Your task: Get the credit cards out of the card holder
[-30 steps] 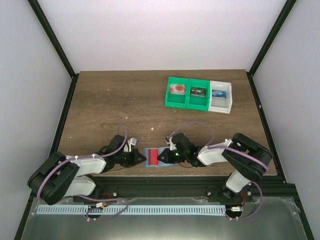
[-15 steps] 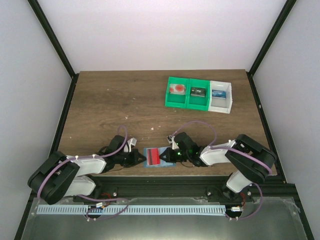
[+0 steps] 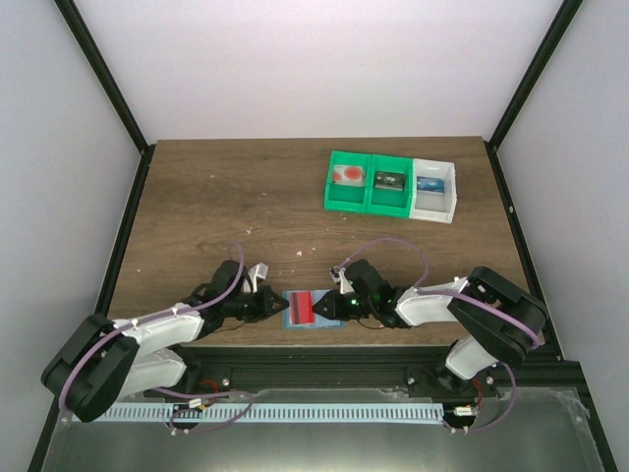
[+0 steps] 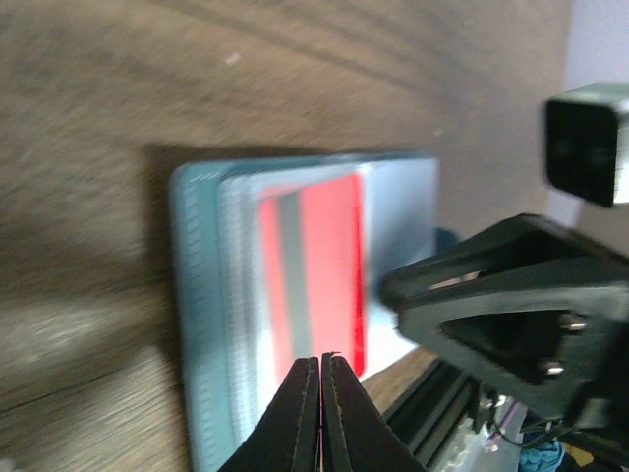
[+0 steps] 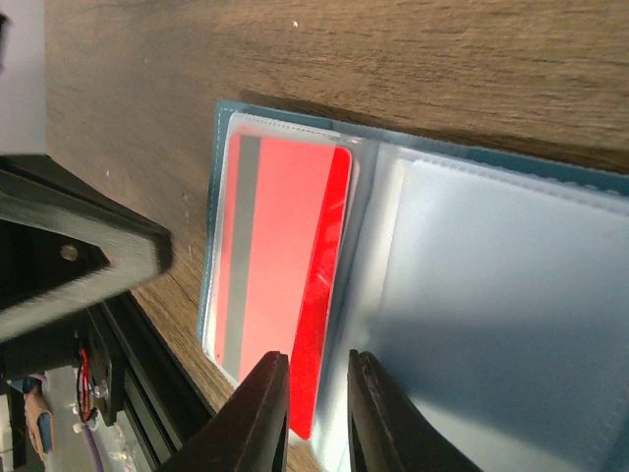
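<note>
The light-blue card holder lies open near the table's front edge, between both grippers. A bright red credit card with a grey stripe sits in its left panel. In the right wrist view the card has one long edge lifted from the holder. My right gripper is narrowly open, and its fingers straddle that lifted edge at the card's near end. My left gripper is shut, its tips over the near edge of the card and the holder. I cannot tell whether it touches them.
Two green bins and a white bin, each with a small item inside, stand at the back right. The black front rail runs just in front of the holder. The right gripper's body is close to my left fingers.
</note>
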Action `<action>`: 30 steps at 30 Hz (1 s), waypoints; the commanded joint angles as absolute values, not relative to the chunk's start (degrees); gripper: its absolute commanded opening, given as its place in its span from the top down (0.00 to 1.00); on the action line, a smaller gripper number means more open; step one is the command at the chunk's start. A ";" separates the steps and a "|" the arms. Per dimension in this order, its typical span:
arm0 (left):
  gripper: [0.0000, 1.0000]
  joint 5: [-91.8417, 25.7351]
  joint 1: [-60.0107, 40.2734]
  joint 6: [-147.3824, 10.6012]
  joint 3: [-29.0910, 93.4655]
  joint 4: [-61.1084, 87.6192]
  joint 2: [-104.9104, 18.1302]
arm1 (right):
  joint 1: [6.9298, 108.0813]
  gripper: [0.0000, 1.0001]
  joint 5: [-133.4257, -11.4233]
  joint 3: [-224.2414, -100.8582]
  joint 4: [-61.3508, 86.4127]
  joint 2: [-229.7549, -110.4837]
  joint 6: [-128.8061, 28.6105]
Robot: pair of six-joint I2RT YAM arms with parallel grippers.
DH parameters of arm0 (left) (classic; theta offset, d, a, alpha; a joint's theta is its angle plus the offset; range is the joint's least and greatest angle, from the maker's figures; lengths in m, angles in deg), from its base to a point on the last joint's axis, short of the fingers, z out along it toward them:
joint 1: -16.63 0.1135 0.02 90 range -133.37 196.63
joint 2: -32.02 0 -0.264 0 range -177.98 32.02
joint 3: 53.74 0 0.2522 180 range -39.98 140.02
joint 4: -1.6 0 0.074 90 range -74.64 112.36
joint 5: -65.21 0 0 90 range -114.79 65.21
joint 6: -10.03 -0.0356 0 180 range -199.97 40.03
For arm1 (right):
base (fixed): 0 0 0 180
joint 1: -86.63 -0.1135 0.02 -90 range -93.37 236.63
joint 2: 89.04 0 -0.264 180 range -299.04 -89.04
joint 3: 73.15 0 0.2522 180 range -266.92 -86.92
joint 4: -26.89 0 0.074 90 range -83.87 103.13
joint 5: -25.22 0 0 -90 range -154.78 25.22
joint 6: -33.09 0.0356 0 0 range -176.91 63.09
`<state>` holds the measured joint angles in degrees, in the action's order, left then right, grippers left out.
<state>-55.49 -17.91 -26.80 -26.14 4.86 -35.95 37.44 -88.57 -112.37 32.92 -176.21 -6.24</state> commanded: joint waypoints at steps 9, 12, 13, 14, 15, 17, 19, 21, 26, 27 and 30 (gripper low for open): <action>0.95 -58.35 -18.09 -25.25 -26.92 -3.10 -40.60 | 37.77 0.79 -90.30 -113.72 36.15 -180.91 -5.03; 0.97 -58.47 -18.08 -26.00 -27.43 -4.19 -43.10 | 37.77 0.79 -90.61 -113.68 36.51 -181.50 -4.97; 0.97 -58.46 -18.09 -26.20 -27.60 -4.42 -43.70 | 37.77 0.79 -90.74 -113.64 36.63 -181.65 -4.86; 0.97 -58.38 -18.06 -26.40 -27.82 -4.57 -44.30 | 37.77 0.79 -90.84 -113.69 36.94 -181.90 -4.77; 0.98 -58.25 -18.08 -26.51 -28.10 -4.67 -44.62 | 37.77 0.79 -90.99 -113.64 37.10 -182.08 -4.75; 0.98 -57.75 -18.09 -26.75 -28.47 -4.41 -44.80 | 37.77 0.79 -91.27 -113.65 37.58 -182.35 -4.57; 0.98 -57.14 -18.08 -27.03 -28.82 -3.87 -44.68 | 37.77 0.79 -91.48 -113.64 37.94 -182.61 -4.39; 0.98 -56.69 -18.08 -27.29 -29.05 -3.60 -44.54 | 37.77 0.79 -91.69 -113.76 38.28 -182.95 -4.49; 0.99 -56.42 -18.07 -27.59 -29.15 -3.53 -44.88 | 37.77 0.82 -92.34 -113.81 39.24 -183.60 -4.62; 0.99 -56.24 -18.05 -27.59 -29.25 -3.54 -44.84 | 37.77 0.83 -92.31 -113.87 39.39 -183.62 -4.65; 0.99 -55.76 -18.06 -27.67 -29.54 -3.53 -44.89 | 37.77 0.88 -92.55 -113.64 39.98 -183.71 -4.70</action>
